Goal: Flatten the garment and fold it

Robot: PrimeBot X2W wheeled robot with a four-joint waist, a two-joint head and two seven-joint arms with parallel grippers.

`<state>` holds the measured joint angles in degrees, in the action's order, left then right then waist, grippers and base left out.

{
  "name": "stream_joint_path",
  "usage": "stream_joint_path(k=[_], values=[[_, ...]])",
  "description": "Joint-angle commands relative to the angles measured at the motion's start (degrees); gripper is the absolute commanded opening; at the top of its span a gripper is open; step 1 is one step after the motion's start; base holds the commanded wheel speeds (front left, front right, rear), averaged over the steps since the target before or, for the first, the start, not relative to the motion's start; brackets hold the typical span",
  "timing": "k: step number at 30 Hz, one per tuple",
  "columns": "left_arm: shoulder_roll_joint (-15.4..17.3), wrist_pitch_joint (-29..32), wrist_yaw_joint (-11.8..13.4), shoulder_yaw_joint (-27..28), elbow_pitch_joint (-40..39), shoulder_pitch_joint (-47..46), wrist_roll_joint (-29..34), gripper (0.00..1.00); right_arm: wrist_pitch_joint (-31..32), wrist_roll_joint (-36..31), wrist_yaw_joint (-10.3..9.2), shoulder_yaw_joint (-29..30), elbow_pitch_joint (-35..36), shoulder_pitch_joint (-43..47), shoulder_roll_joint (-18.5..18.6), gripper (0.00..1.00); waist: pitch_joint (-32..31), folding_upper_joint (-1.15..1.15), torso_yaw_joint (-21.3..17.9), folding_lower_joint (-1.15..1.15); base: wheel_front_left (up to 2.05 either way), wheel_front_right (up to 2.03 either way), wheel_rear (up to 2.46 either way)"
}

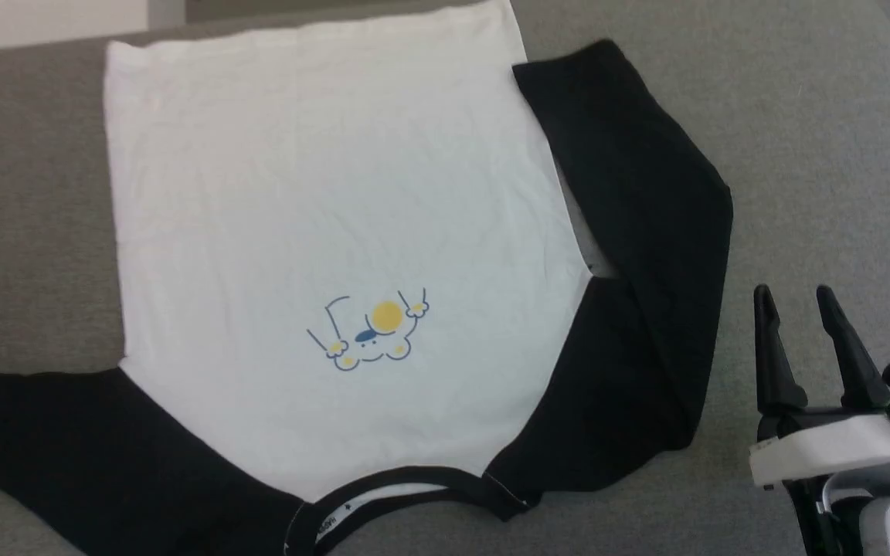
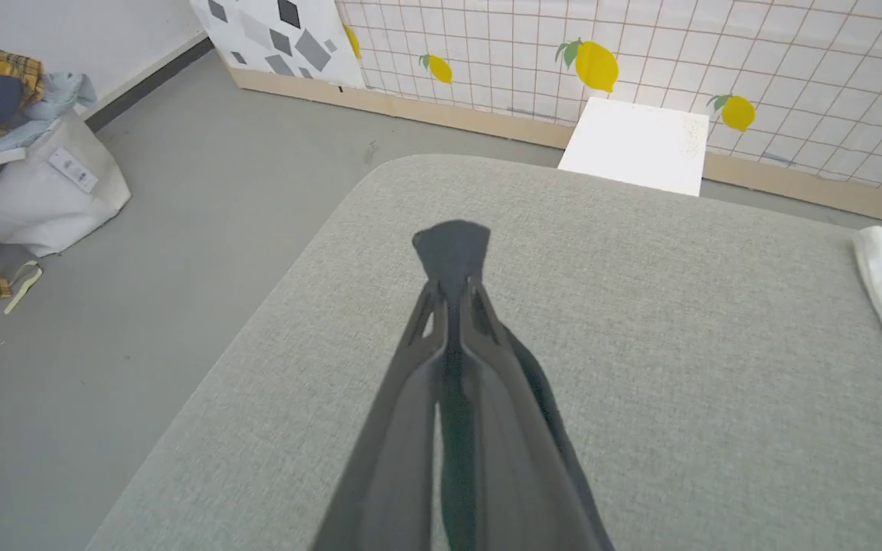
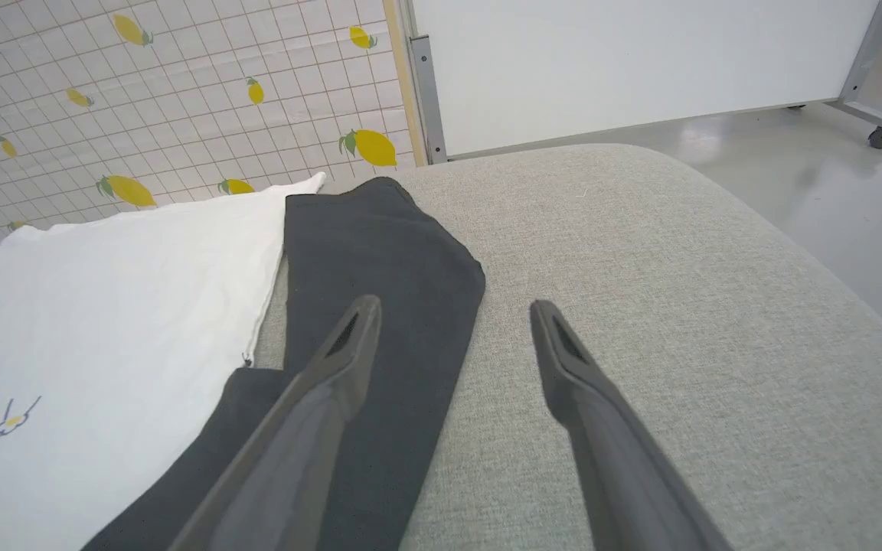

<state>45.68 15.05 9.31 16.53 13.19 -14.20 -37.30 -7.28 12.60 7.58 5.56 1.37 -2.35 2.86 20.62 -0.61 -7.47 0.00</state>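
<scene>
Grey woven upholstery [image 1: 800, 116] carries the whole scene, a broad cushion with rounded corners. At its near left corner the left gripper [image 2: 454, 289] has its two dark fingers pressed together on a black sleeve end [image 2: 452, 249], which fans out just past the tips, with more dark cloth trailing down beside the fingers. That sleeve belongs to the garment [image 1: 321, 193], a white T-shirt lying flat and face up in the middle of the cushion, its black collar [image 1: 414, 483] nearest the robot and its hem at the far edge. A small chest print [image 1: 371, 332], a yellow circle with blue lines, sits above the collar. The other black sleeve [image 1: 646, 232] lies doubled up along the shirt's right side. Just beside it, at the lower right of the head view, the right gripper [image 1: 793, 293] holds its fingers wide apart with nothing between them; in its wrist view one finger lies over that sleeve and the other over bare upholstery. Beyond the cushion stand a lemon-patterned wall [image 2: 640, 46], a white box [image 2: 636, 145], a laundry bag [image 2: 43, 191] heaped with clothes, and a white panel [image 3: 640, 61] on casters.
</scene>
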Motion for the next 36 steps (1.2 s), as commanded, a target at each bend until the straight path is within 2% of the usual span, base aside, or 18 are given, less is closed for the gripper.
stream_joint_path(k=[1, 6, 10, 16, 21, 25, 27, 31, 36], values=[[-0.2, -0.1, 0.3, 1.2, -1.1, 2.4, -0.8, 0.0, 0.1, 0.2, -0.09, 0.2, 0.4, 1.0, 0.0, 1.0, -6.8, 0.61, 4.3, 0.0, 0.0, 0.0, 0.0], [-2.2, 0.3, 0.5, 5.5, -8.1, 9.0, -3.6, 0.0, 0.8, 0.2, -0.09, 1.5, 1.4, 3.7, 0.0, 1.0, -10.1, 0.61, 6.4, 0.0, 0.0, 0.0, 0.0], [-4.8, 1.6, 0.7, 6.9, -17.2, 12.6, -6.1, 0.0, 1.4, 0.7, -0.09, 1.4, 2.1, 4.8, 0.0, 1.0, -11.5, 0.61, 7.3, 0.0, 0.0, 0.0, 0.0], [-8.0, 4.3, 1.4, 2.7, -32.3, 13.3, -8.0, 0.0, 2.0, 1.1, -0.09, 1.0, 2.7, 5.2, 0.0, 1.0, -12.2, 0.61, 7.5, 0.0, 0.0, 0.0, 0.0], [-10.4, 6.2, 1.1, -7.5, -40.7, 8.8, -7.3, 0.0, 2.6, 1.0, -0.09, 0.5, 2.9, 5.1, 0.0, 1.0, -12.6, 0.61, 6.8, 0.0, 0.0, 0.0, 0.0], [-12.9, 8.0, -0.1, -18.3, -43.0, 3.0, -5.2, 0.0, 3.0, 0.8, -0.09, 0.4, 3.2, 5.2, 0.0, 1.0, -12.7, 0.61, 5.9, 0.0, 0.0, 0.0, 0.0], [-15.2, 8.9, -1.0, -24.0, -42.3, -0.3, -4.4, 0.0, 3.2, 0.7, -0.09, 0.3, 3.2, 5.2, 0.0, 1.0, -12.6, 0.61, 5.4, 0.0, 0.0, 0.0, 0.0], [-22.0, 9.3, -1.5, -34.6, -38.4, -5.1, -1.9, 0.0, 3.6, 0.7, -0.09, -0.3, 3.3, 5.2, 0.0, 1.0, -12.4, 0.61, 4.3, 0.0, 0.0, 0.0, 0.0], [-30.5, 7.7, -3.3, -44.8, -28.5, -8.3, 0.2, 0.0, 4.0, 0.7, -0.09, -0.9, 3.4, 4.7, 0.0, 1.0, -11.2, 0.61, 2.6, 0.0, 0.0, 0.0, 0.0]])
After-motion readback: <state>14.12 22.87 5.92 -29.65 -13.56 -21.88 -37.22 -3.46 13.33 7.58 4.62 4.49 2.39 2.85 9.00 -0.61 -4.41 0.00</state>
